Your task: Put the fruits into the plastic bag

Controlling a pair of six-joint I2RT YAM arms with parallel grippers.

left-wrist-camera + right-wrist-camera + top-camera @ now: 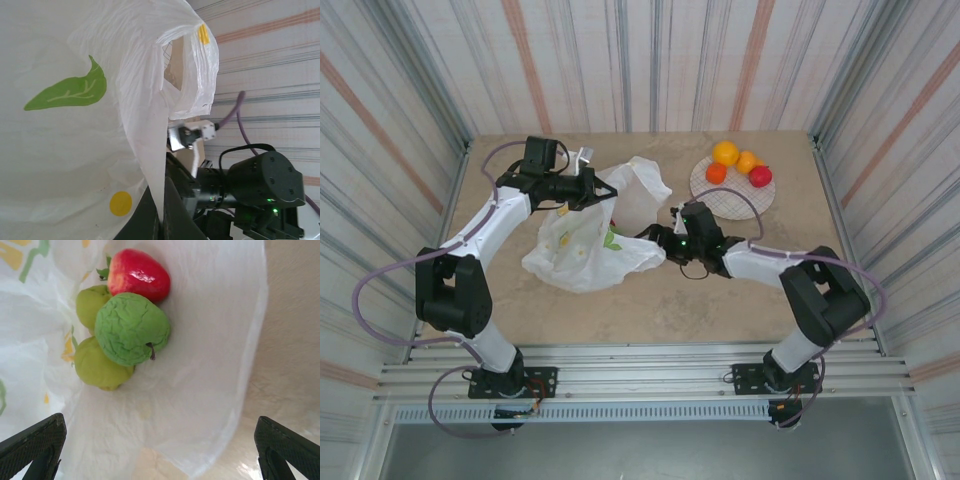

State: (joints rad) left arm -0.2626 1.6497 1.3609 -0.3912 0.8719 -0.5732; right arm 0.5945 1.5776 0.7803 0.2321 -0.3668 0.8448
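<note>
With the left gripper (588, 188) pinching the bag (582, 250) open, the right gripper (160, 445), spread wide just short of the fruits (132, 327) inside, should draw straight back without snagging plastic.

Bright, even, diffuse light from overhead; soft, faint shadows on the table (650, 310). White glare spot on the red apple (137, 275); plastic bag (60, 165) near washed-out in the left wrist view. Overhead view sharp; dark fingertips (35, 447) soft-edged at the right wrist view's lower corners.
</note>
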